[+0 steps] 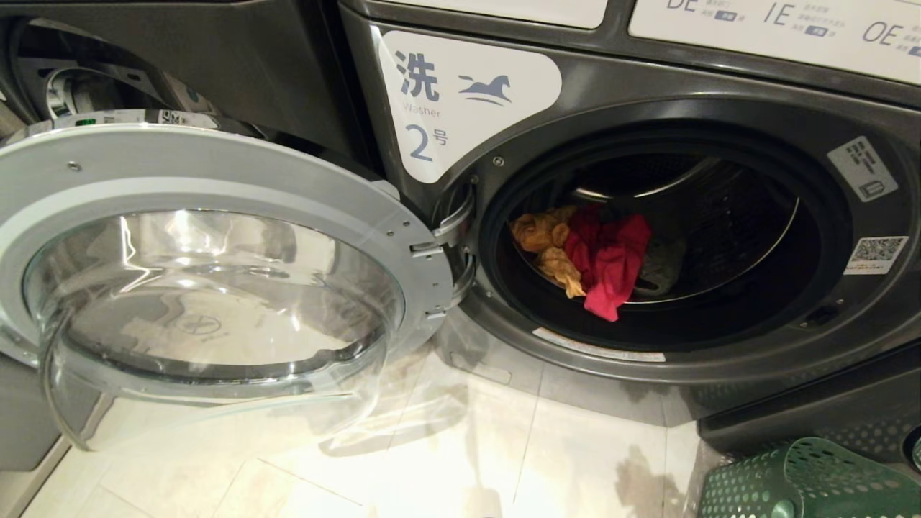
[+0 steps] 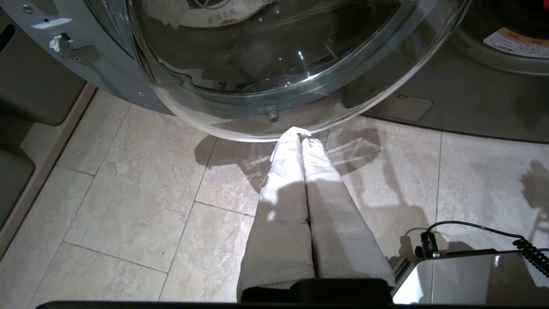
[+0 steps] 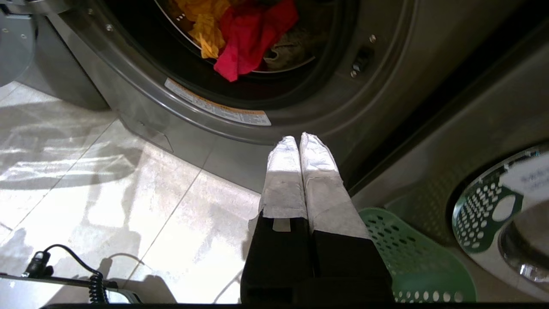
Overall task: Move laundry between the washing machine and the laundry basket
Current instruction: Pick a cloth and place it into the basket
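Red-pink laundry [image 1: 610, 262] at drum lip, door [image 1: 209, 273] swung wide, both pincers [image 3: 299, 141] closed, empty.

Left pincer [image 2: 300, 134] closed, empty, white-wrapped fingers pressed together. Right pincer [image 3: 299, 141] likewise closed, empty.

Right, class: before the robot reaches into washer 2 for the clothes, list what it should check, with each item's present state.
1. Door swung fully open: ok.
2. Laundry visible in the drum, red piece nearest the front: ok.
3. Right tool outside, below the washer opening, holding nothing: ok.
4. Right tool open for a grasp: not ok, shut.
5. Basket on the floor beside the washer: ok.
6. Left tool shut, low under the door glass; clearance from the glass: cannot tell.
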